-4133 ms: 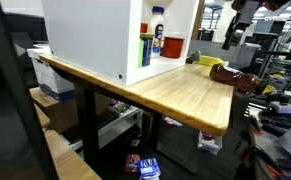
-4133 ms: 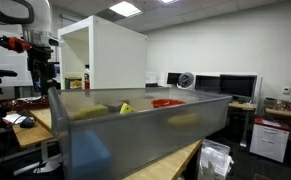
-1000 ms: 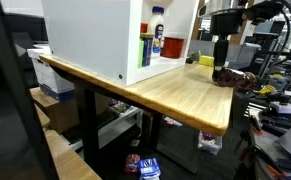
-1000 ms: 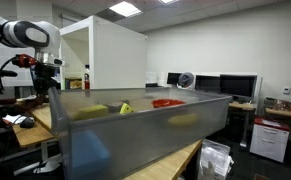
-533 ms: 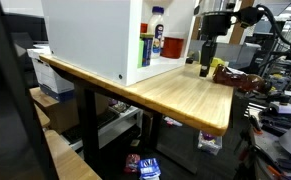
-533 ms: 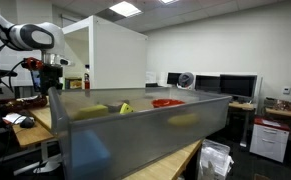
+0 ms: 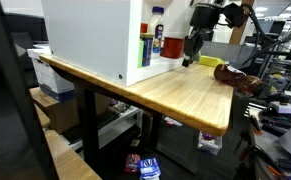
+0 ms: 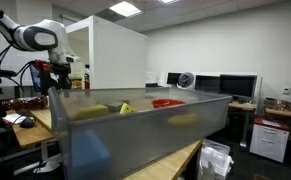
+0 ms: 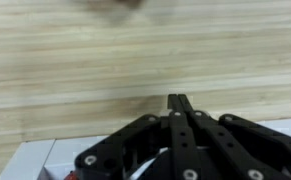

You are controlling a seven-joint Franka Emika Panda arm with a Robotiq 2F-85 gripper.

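While the pincer (image 7: 188, 58) hangs just above the wooden tabletop (image 7: 175, 95), its fingers pressed together on nothing, we find the red container (image 7: 173, 45) just beside it, standing upright inside the open front of the white cabinet (image 7: 90, 40). On the pincer's opposite side, near it, lies a yellow object (image 7: 209, 63), too small for us to tell its long axis.

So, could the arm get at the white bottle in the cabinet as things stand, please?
Probably yes: the claw hangs at the open cabinet front, close to the bottle. A red thing beside the bottle may crowd the way, and the shut claw must open first.
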